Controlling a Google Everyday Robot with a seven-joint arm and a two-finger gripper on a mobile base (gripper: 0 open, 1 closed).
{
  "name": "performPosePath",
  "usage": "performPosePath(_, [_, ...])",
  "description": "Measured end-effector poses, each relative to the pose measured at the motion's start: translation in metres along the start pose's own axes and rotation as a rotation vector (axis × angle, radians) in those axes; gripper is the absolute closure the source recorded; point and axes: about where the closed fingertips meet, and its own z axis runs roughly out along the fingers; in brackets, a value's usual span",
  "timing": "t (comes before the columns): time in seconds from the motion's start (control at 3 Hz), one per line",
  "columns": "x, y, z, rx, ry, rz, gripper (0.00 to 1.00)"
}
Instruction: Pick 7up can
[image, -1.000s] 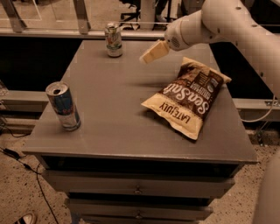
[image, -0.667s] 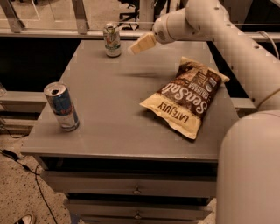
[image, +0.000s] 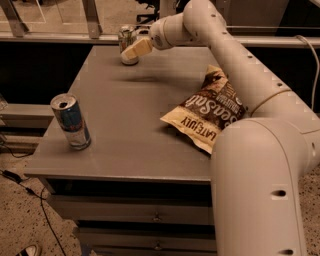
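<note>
The 7up can (image: 124, 39), small and silvery-white with a silver top, stands upright at the far edge of the grey table (image: 125, 105). My gripper (image: 136, 49), tan at its tip, reaches in from the right on the white arm and sits in front of the can's right side, covering part of it. I cannot tell whether it touches the can.
A blue-and-silver can (image: 71, 121) stands upright near the table's front left corner. A brown and cream chip bag (image: 210, 112) lies on the right side, partly under my arm. Drawers (image: 150, 212) sit below the tabletop. A railing runs behind the table.
My gripper has swept left across the far side of the table, from beyond the chip bag to right by the 7up can. The cans and bag have not moved.
</note>
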Motion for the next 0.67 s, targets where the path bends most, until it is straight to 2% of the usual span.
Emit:
performPosePath(0.33, [0.003,0.0,0.021,0.007,-0.011,0.015,0.0])
performPosePath(0.67, [0.008,-0.01,0.034,0.037,-0.02,0.034,0.0])
